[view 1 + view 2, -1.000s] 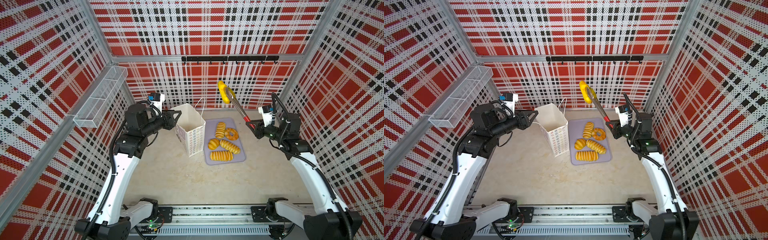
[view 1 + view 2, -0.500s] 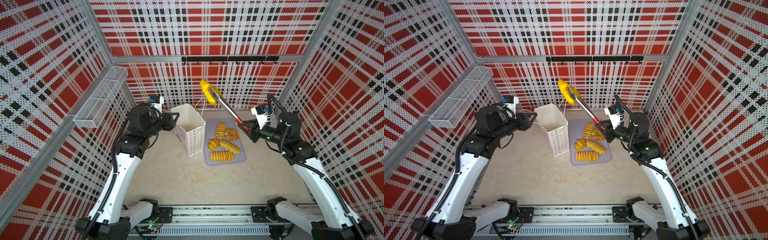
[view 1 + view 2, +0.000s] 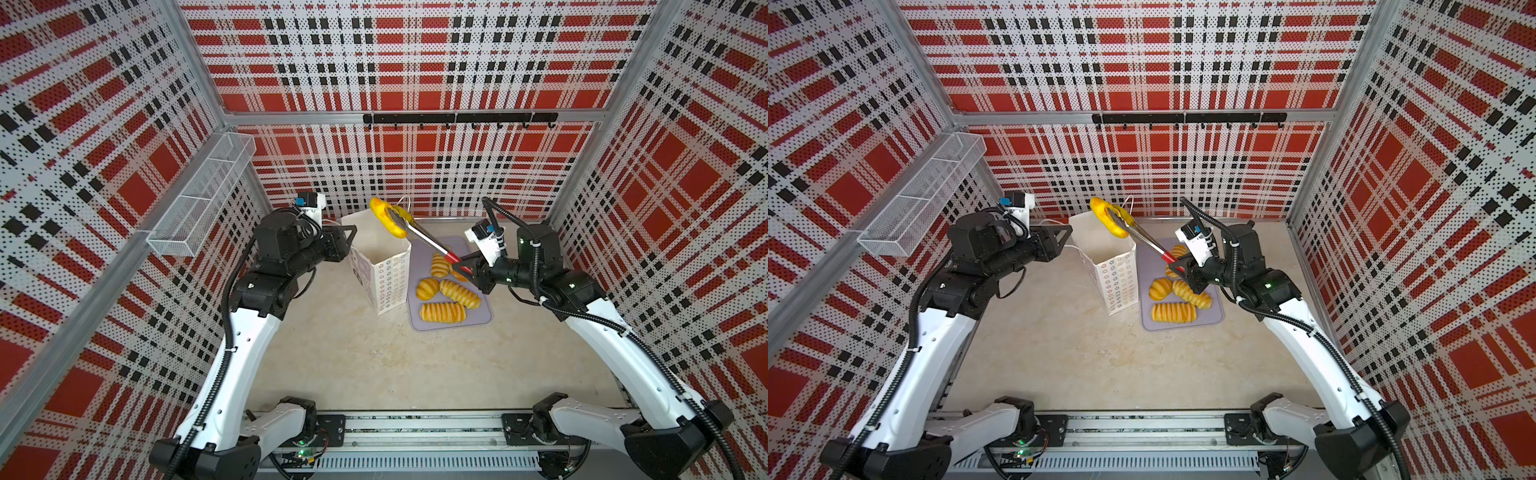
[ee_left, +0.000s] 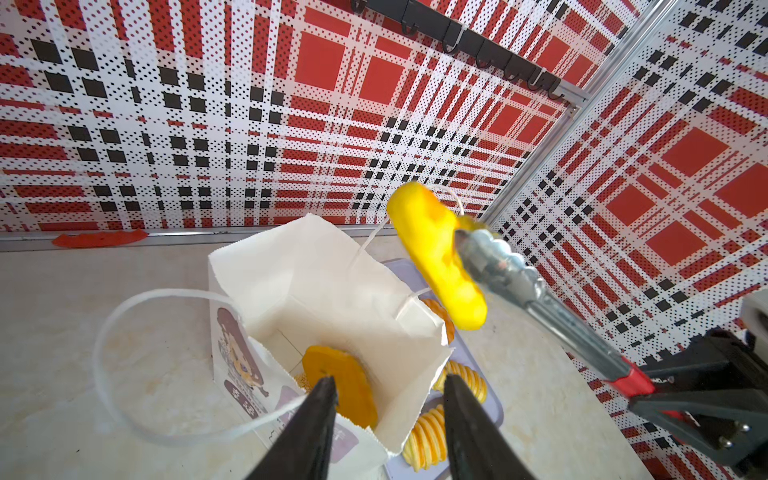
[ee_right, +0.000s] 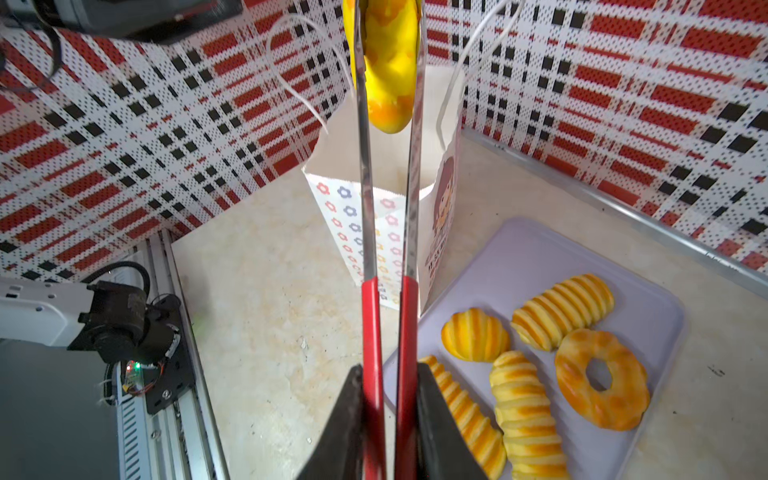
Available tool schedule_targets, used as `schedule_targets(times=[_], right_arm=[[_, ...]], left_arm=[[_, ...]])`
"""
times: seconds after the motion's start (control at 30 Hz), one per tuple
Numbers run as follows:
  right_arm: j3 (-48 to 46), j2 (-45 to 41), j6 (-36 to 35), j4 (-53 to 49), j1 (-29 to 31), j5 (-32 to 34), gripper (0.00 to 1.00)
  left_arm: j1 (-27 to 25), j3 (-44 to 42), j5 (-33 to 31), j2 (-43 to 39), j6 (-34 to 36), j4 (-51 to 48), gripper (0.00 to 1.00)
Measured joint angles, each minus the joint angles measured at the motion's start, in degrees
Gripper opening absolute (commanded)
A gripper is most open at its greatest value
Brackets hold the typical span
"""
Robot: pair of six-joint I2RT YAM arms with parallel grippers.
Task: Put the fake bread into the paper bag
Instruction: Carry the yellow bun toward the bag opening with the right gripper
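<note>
The white paper bag (image 3: 380, 266) (image 3: 1113, 270) stands upright and open beside a lilac tray (image 3: 478, 322). My right gripper (image 5: 388, 374) (image 3: 467, 268) is shut on the red handles of metal tongs (image 3: 424, 241) (image 5: 384, 324). The tongs pinch a yellow piece of fake bread (image 3: 388, 218) (image 3: 1108, 216) (image 4: 440, 266) above the bag's mouth. My left gripper (image 4: 388, 380) (image 3: 349, 235) is open at the bag's left rim, one finger beside a cord handle (image 4: 124, 316). An orange-yellow bread (image 4: 338, 382) lies inside the bag. Several ridged loaves (image 3: 442, 311) and a ring donut (image 5: 602, 380) lie on the tray.
A wire basket (image 3: 203, 199) hangs on the left wall and a black hook rail (image 3: 457, 118) on the back wall. An orange scrap (image 4: 99, 239) lies at the back wall's foot. The arms' base rail (image 3: 415, 428) runs along the front edge.
The right arm has swung the tongs and the yellow bread leftward, from above the tray to above the bag's mouth. The left gripper has stayed at the bag's rim.
</note>
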Motion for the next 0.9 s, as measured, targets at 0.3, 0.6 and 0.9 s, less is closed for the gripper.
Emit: schedule_targets(times=[0.3, 0.6, 0.9], right_arm=[[1.9, 2.6, -1.2, -2.8, 2.9, 4.0, 0.21], [1.9, 3.6, -1.7, -3.1, 3.8, 5.9, 0.22], [1.9, 4.6, -2.0, -4.1, 5.0, 7.7, 0.26]], left_arm=[[0.0, -0.5, 0.0, 0.0, 0.0, -0.3, 0.46], [0.0, -0.5, 0.0, 0.0, 0.0, -0.3, 0.46], [0.0, -0.5, 0.0, 0.0, -0.2, -0.3, 0.46]])
